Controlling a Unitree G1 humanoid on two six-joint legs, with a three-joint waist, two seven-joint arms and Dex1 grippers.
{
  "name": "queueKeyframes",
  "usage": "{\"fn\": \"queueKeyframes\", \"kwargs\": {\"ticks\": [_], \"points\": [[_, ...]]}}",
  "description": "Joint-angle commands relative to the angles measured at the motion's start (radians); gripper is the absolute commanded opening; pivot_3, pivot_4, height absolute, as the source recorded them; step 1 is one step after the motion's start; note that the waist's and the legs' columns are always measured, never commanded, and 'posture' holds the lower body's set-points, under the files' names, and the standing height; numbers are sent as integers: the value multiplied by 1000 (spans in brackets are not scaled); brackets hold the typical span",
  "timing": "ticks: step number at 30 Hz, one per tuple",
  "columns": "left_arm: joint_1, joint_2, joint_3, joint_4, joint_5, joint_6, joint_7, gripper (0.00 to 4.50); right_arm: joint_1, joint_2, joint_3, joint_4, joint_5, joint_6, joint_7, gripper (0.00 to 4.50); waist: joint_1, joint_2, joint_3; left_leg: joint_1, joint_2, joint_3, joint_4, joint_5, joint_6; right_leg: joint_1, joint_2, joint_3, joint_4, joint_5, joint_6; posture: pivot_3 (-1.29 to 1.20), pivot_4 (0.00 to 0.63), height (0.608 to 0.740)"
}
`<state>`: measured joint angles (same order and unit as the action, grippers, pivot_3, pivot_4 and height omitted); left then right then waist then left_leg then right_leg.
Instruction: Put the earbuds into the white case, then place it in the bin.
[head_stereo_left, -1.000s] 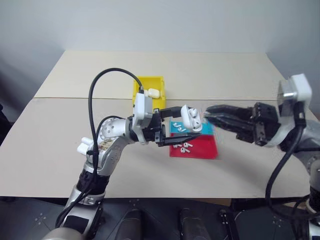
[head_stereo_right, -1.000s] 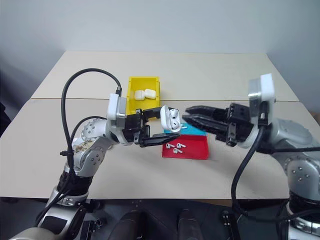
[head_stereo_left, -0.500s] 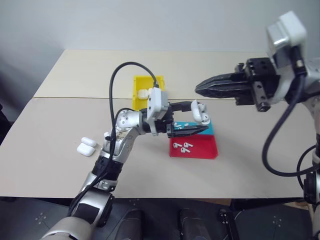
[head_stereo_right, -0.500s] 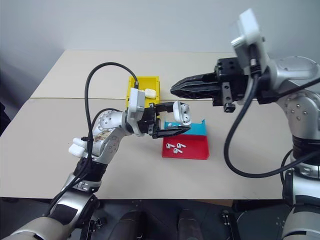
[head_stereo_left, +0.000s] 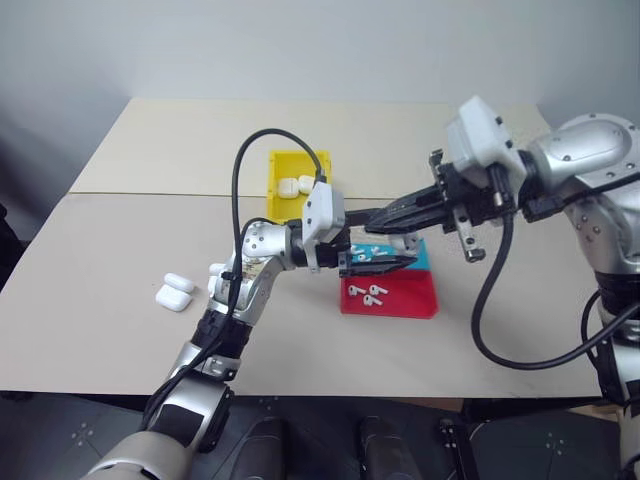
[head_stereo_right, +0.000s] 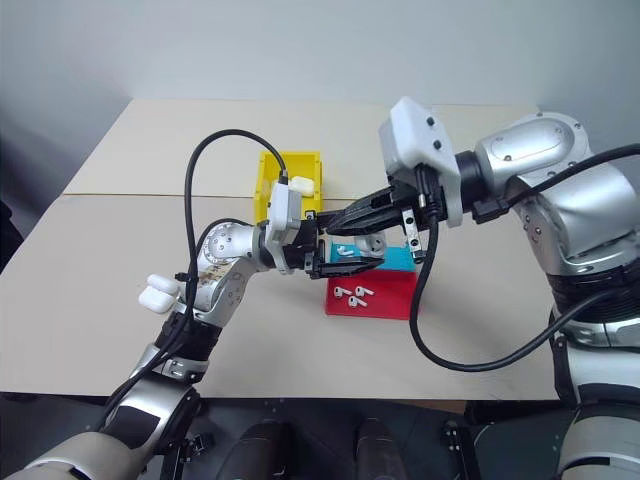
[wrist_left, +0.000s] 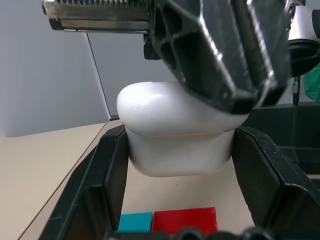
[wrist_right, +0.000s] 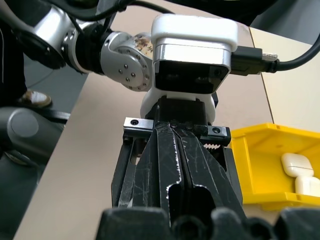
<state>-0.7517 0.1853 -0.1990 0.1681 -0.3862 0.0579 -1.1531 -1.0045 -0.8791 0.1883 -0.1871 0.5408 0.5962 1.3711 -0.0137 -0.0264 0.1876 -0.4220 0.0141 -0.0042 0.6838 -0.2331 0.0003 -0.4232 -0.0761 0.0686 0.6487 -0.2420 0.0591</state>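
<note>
So the left gripper (wrist_left: 180, 165) has its two black fingers clamped on either side of the white case (wrist_left: 177, 132), holding it up in the air over the red-and-blue tray (head_stereo_left: 390, 292). In the left wrist view the case sits snug between the fingers, rounded top up, lid is still open. The right gripper (head_stereo_left: 385, 216) comes in from the robot's right with its fingers pressed flat together, nothing between them, and the tips rest right on top of the case. You can see in the right wrist view that the two fingers (wrist_right: 172, 165) are squeezed into one narrow wedge pointing at the left wrist.

Below that, the tray has a red compartment nearer the robot and a blue one behind it. A few loose earbuds (head_stereo_left: 372, 292) are lying in the red part, and I think a couple more sit in the blue part, but the grippers cover most of it, so hard to tell.

The yellow bin (head_stereo_left: 283, 163) is just behind the left gripper, with two white cases (head_stereo_left: 296, 185) already inside. Two more spare cases (head_stereo_left: 174, 290) lie on the beige table (head_stereo_left: 120, 240) off to the robot's left, well apart from the tray.
</note>
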Motion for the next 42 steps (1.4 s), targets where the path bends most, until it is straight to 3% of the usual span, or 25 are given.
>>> {"fn": "queueKeyframes", "kwargs": {"ticks": [1,9,15,20,23,27,32,37,42], "points": [[-8,-1,28,-57,-26,-17,2,2800,12,-32,-21,-11,-44,-48,20,11,0,0,0,0,0,0,0,0,0,0,0,0,0,0,0,0,150,740],[13,19,47,-74,-44,-10,-2,2800,35,-54,-79,-1,-35,-60,29,11,-1,0,0,0,0,0,0,0,0,0,0,0,0,0,0,0,150,740],[26,10,57,-91,-33,-7,33,2800,10,6,-229,4,105,-2,-42,11,1,0,0,0,0,0,0,0,0,0,0,0,0,0,0,0,150,740],[-13,12,110,-144,84,116,342,2800,63,69,-468,10,255,108,-302,11,3,0,0,0,0,-2,0,0,0,1,-1,0,1,1,0,0,150,740],[-52,13,120,-148,192,179,529,2800,133,85,-546,-10,320,188,-423,11,8,-1,0,0,0,-2,1,0,0,2,-1,-1,0,1,0,0,150,740],[-177,-14,161,57,355,185,854,2800,349,120,-615,-135,351,204,-535,11,18,-1,0,0,-1,-2,1,0,0,2,-1,-1,0,1,1,0,150,740],[-247,-22,213,253,346,219,930,2800,471,94,-606,-178,358,252,-602,11,12,-1,0,-1,-2,0,1,0,1,0,-1,1,0,1,2,0,150,740],[-268,-19,196,378,369,199,927,2800,484,76,-593,-167,356,247,-626,11,11,-1,0,-1,-2,0,1,0,1,1,-1,0,0,1,2,0,150,740],[-288,-34,188,445,390,144,946,4351,482,76,-571,-170,345,243,-645,0,12,-1,0,-1,-2,0,1,0,1,1,-1,0,-1,2,2,0,150,740]]}}
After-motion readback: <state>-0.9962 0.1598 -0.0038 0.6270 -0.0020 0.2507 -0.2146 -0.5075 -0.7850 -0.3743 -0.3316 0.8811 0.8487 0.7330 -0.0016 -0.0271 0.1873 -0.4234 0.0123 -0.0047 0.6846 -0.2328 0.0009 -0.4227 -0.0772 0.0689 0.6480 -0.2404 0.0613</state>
